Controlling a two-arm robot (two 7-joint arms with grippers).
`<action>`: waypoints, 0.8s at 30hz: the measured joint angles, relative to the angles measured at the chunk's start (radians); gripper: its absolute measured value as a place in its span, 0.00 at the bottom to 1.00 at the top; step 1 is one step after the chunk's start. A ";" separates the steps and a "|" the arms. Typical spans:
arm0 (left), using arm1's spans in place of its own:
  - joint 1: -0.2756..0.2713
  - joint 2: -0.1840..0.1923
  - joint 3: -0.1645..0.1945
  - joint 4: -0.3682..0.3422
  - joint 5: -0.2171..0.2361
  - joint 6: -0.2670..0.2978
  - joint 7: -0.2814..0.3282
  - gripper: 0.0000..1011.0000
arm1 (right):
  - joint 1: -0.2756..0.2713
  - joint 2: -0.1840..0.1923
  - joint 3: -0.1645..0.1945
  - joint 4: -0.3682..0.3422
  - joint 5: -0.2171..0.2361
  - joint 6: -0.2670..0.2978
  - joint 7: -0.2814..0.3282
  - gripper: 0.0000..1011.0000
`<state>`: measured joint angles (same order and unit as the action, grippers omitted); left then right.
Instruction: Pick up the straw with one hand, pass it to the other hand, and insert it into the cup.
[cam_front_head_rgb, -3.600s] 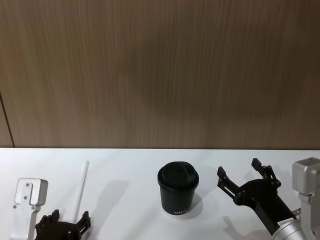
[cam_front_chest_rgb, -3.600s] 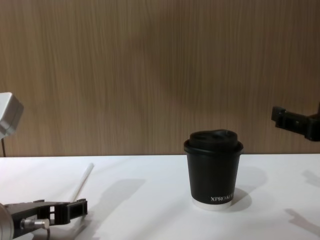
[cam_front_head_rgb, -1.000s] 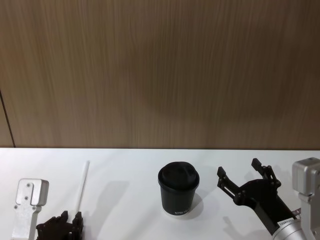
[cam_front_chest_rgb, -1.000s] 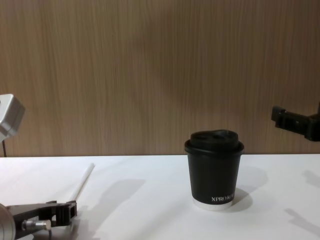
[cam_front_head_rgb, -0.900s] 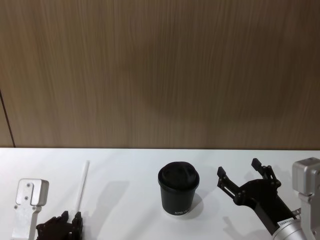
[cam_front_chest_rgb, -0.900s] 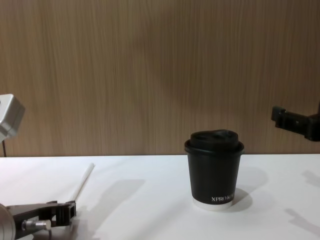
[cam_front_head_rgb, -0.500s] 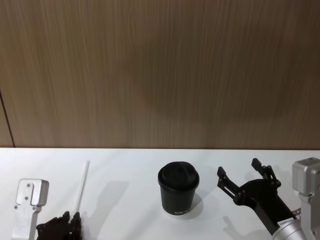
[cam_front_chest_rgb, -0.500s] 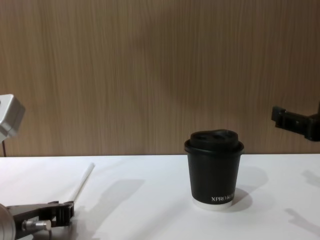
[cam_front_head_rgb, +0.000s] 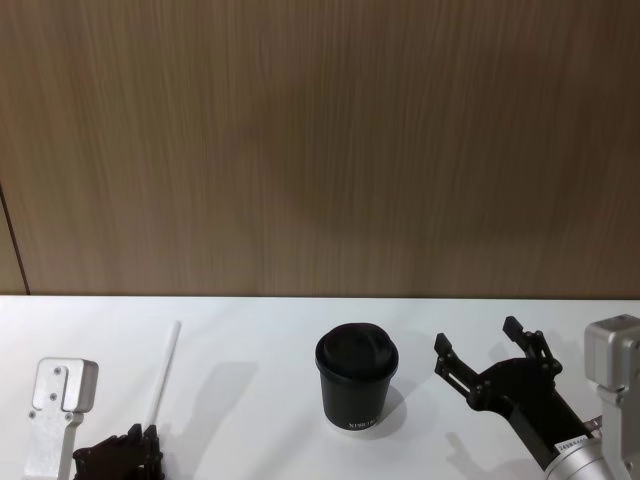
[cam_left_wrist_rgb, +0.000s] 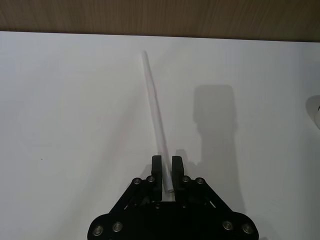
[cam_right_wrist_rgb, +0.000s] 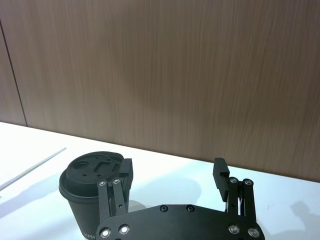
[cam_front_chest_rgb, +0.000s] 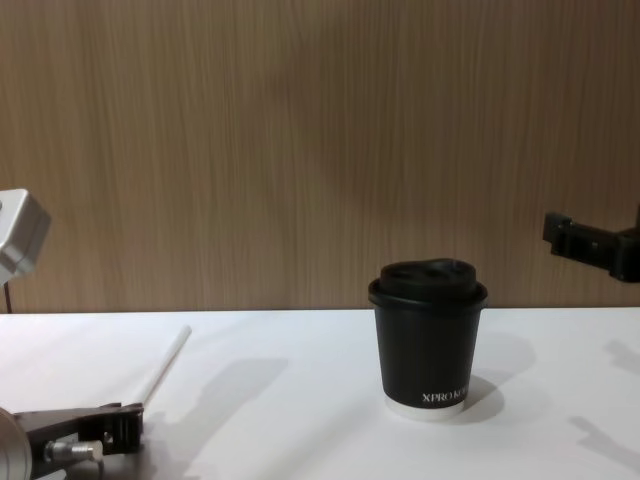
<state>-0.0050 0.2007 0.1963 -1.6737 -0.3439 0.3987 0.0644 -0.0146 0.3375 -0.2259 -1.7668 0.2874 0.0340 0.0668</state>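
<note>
white table (cam_front_head_rgb: 260, 325), wood wall (cam_front_head_rgb: 320, 150); left gripper (cam_left_wrist_rgb: 167, 168) jaws closing on straw (cam_left_wrist_rgb: 152, 100), right gripper (cam_front_head_rgb: 478, 338) jaws wide

white lettering near the base of the cup (cam_front_chest_rgb: 427, 340) reads "xpro k", rest hidden.

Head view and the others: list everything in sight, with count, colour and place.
straw: one, white, lying flat on the table at the robot's left, its near end between the left hand's fingers
cup: one, black with a black domed lid and a white bottom rim, standing upright near the table's middle, apart from the straw
table: one, white, under everything
wall: one, brown wood grain, behind the table
left hand: one, black, low at the table's near left, closing on the straw's near end
right hand: one, black, open, to the right of the cup, not touching it
</note>
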 joint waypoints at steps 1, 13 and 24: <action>0.000 0.000 0.000 0.000 0.000 0.000 0.000 0.13 | 0.000 0.000 0.000 0.000 0.000 0.000 0.000 0.99; 0.000 0.000 0.000 0.000 0.000 0.000 0.000 0.07 | 0.000 0.000 0.000 0.000 0.000 0.000 0.000 0.99; 0.000 0.000 0.000 0.000 0.000 0.000 0.000 0.01 | 0.000 0.000 0.000 0.000 0.000 0.000 0.000 0.99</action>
<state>-0.0051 0.2007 0.1963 -1.6737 -0.3439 0.3986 0.0644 -0.0146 0.3375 -0.2259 -1.7668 0.2873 0.0340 0.0668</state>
